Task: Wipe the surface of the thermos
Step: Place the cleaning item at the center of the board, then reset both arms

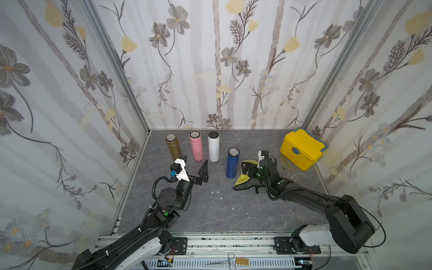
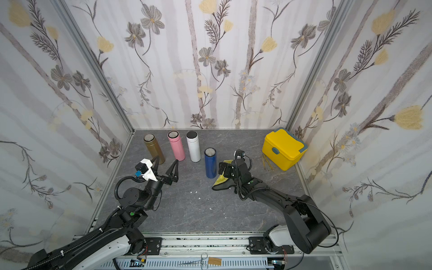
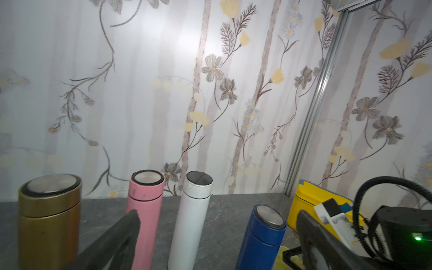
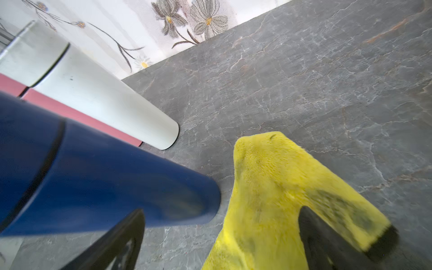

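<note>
A blue thermos (image 1: 232,163) (image 2: 210,163) (image 3: 261,240) (image 4: 105,175) stands upright mid-table. Just right of its base a yellow cloth (image 1: 244,178) (image 2: 221,180) (image 4: 280,187) with a dark edge lies crumpled on the table. My right gripper (image 1: 249,169) (image 2: 224,169) (image 4: 222,210) hovers open over the cloth; one finger is above the cloth, the other by the thermos base, neither pinching anything. My left gripper (image 1: 195,162) (image 2: 166,161) (image 3: 218,214) is open and empty, left of the blue thermos and in front of the back row.
Along the back stand a gold thermos (image 1: 174,147), a pink thermos (image 1: 196,146) and a white thermos (image 1: 214,147). A yellow lidded box (image 1: 301,147) fills the back right corner. Small white scraps (image 1: 215,192) lie mid-table. Patterned walls close in three sides.
</note>
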